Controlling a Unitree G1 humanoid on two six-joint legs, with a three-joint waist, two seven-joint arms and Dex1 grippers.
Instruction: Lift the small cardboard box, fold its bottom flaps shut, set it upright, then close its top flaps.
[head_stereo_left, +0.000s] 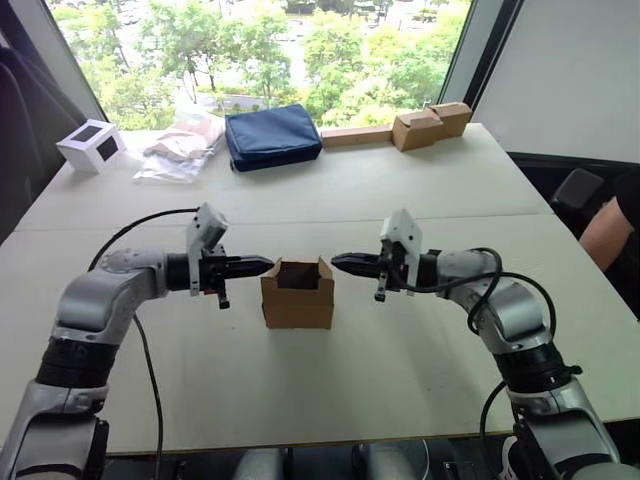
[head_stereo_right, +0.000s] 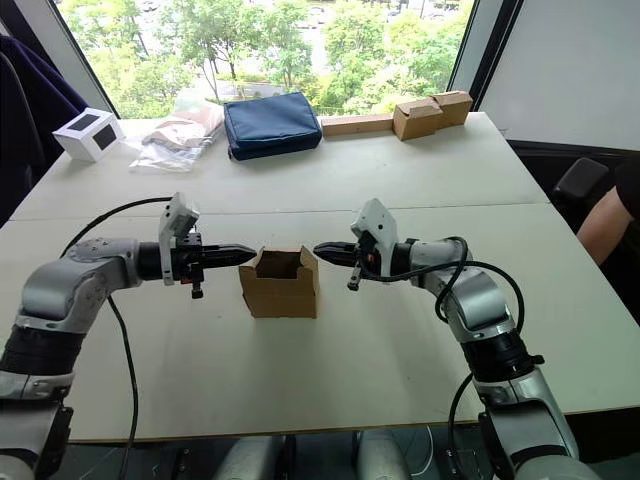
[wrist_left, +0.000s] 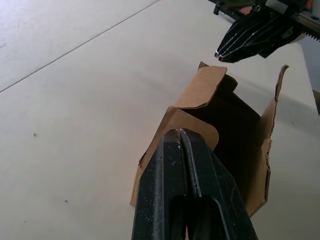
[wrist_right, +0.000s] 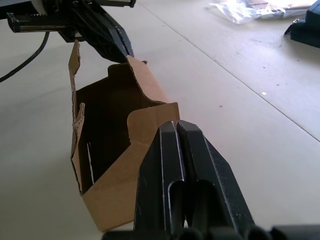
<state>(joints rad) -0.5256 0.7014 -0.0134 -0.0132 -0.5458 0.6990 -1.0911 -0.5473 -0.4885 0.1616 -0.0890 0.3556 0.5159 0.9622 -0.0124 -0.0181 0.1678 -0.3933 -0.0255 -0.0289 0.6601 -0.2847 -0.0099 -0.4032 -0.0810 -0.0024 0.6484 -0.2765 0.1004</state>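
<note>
The small cardboard box (head_stereo_left: 297, 297) stands upright in the middle of the table with its top open. Its top flaps (wrist_left: 207, 87) stick up around the dark inside. My left gripper (head_stereo_left: 268, 264) is shut, level with the box's rim, and its tip sits right at the left flap. My right gripper (head_stereo_left: 336, 261) is also shut and points at the right flap from the other side. Nothing is held in either one. In the left wrist view the right gripper (wrist_left: 220, 54) hangs just beyond the far flap. Whether the tips touch the cardboard I cannot tell.
Along the far edge of the table (head_stereo_left: 400, 380) lie a white cube with a black face (head_stereo_left: 90, 145), clear plastic packets (head_stereo_left: 183, 145), a navy pouch (head_stereo_left: 272, 135) and paler tan boxes with a long strip (head_stereo_left: 430, 125). A person's arm (head_stereo_left: 605, 230) shows at the right.
</note>
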